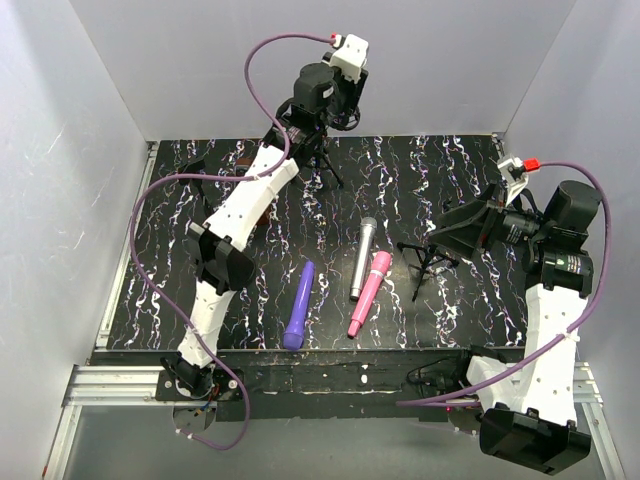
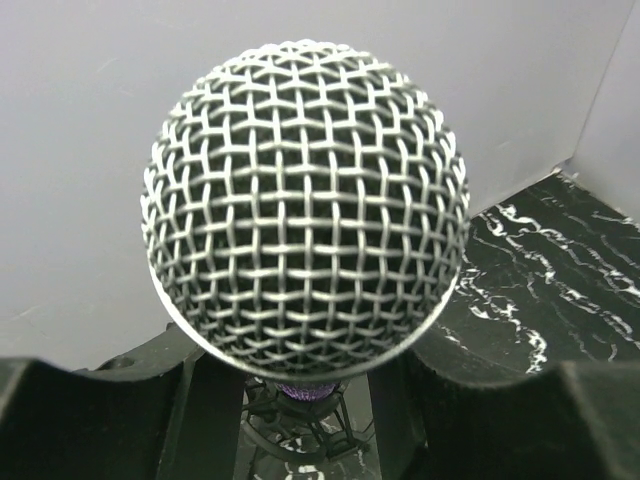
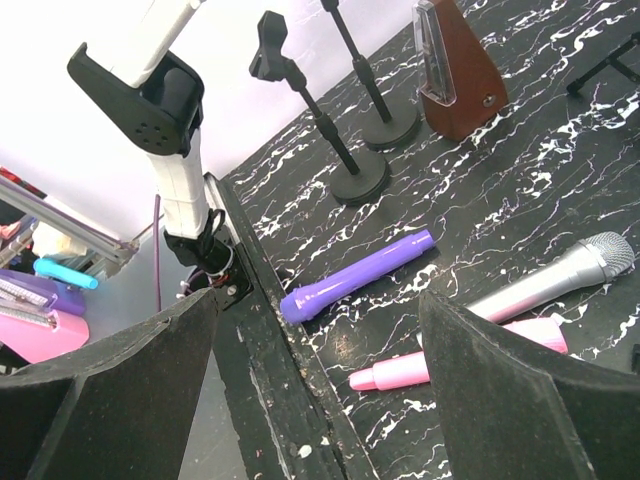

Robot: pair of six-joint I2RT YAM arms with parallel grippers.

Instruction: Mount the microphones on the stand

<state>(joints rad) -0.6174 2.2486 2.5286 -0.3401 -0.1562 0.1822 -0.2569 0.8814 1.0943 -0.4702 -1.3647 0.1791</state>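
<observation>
The glittery purple microphone's grey mesh head fills the left wrist view. Its purple body stands upright in the clip of a black stand below. My left gripper grips it and sits high at the back over that tripod stand. The violet, silver-grey and pink microphones lie on the black table. My right gripper is open and empty beside a small tripod stand. It sees the violet, pink and silver-grey microphones.
In the right wrist view, two round-base stands and a dark red wedge-shaped box stand at the far side. The left arm crosses the table's left half. White walls enclose the table; its front edge is near.
</observation>
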